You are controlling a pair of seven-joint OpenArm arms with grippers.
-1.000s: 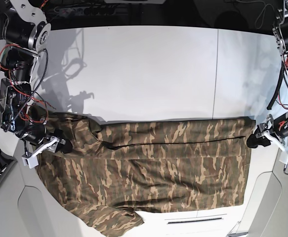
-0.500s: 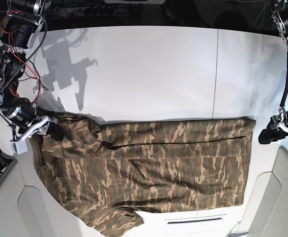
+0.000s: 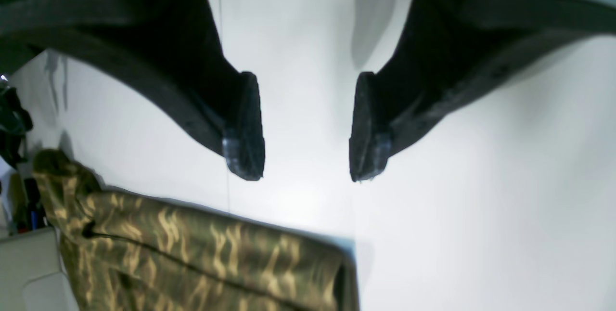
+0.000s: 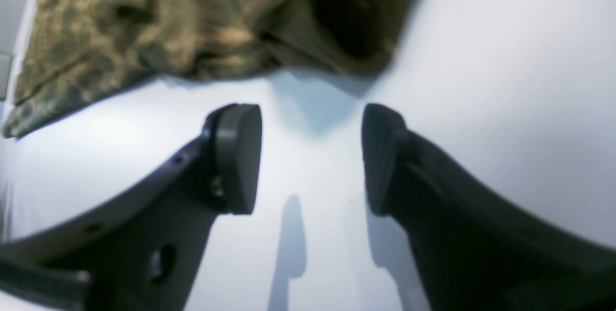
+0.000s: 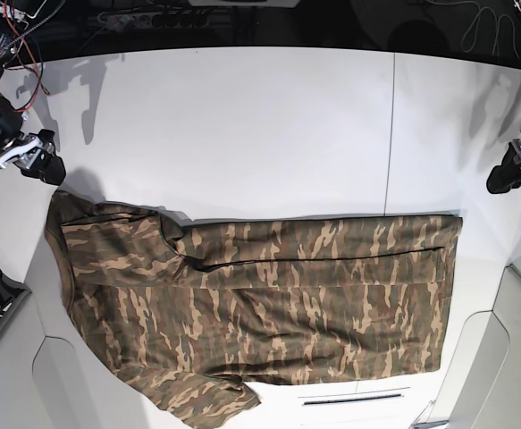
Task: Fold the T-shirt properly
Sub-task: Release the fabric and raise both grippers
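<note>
over by the left edge of the surface the right tool hangs above bare white, just off the shirt's upper left corner, its two dark pads standing well apart with nothing between them. in its own wrist view the pads frame only white surface, with the bunched cloth lying beyond their tips. it reads to me as a tool that is free of the cloth and waiting for a new place to grip.

the t-shirt lies spread across the near half of the surface, long side running left to right. a band along its far edge looks doubled over, with a dark seam line running under it, so i'd say one fold is laid down. the left end is rumpled, and a sleeve or corner trails off toward the near left corner, close to the surface's cut-out edge. that loose part would likely need tucking in before the next fold sits square.

at the right edge the left tool sits clear of the shirt's right end, beyond the far right corner of the cloth. its wrist view shows the pads parted wide over white surface, holding nothing, the shirt's corner below them.
</note>
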